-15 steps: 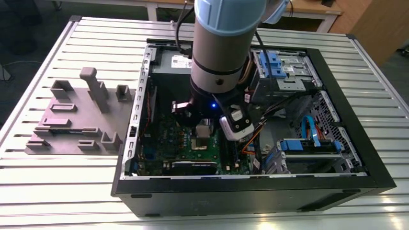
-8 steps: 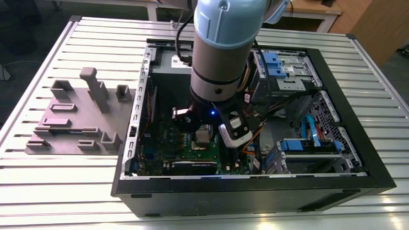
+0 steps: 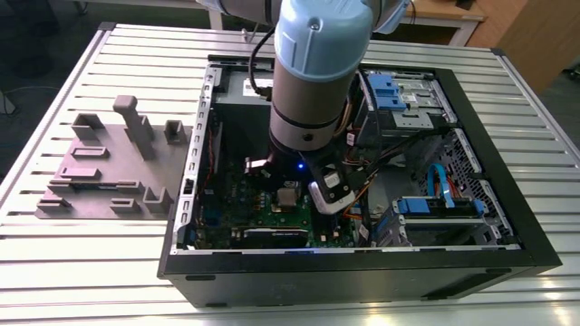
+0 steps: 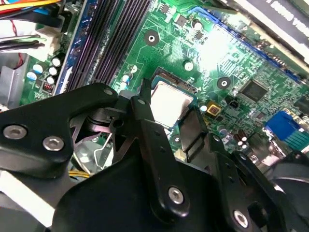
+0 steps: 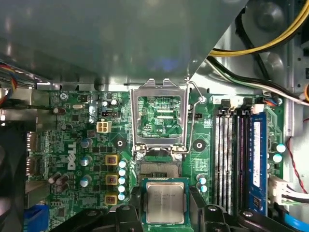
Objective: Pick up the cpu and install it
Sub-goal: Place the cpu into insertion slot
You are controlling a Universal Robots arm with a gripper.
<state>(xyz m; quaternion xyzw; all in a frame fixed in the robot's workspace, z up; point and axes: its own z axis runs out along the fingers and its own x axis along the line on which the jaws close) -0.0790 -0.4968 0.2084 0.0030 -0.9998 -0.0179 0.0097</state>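
While it is gripped by two opposite edges, lid upward and level, the cpu (image 5: 165,200) is found inside the open computer case (image 3: 363,272), low over the motherboard (image 5: 77,145) and just beside the socket (image 5: 159,168). It is not yet seated. The gripper (image 5: 165,213) is closed to the chip's width, with one black finger (image 5: 195,200) on each side. This edge hold is judged to leave the underside free for seating. The socket's metal load frame (image 5: 159,91) is swung up and its wire lever (image 5: 192,121) is released, evidently so that the socket is left uncovered. Memory slots (image 5: 231,159) are ranged alongside. At the exterior view's left, a grey-mauve tray (image 3: 100,170) is set on the slatted table (image 3: 91,272). Fine print is borne on the chip's lid and white lettering on the board; neither is transcribed.
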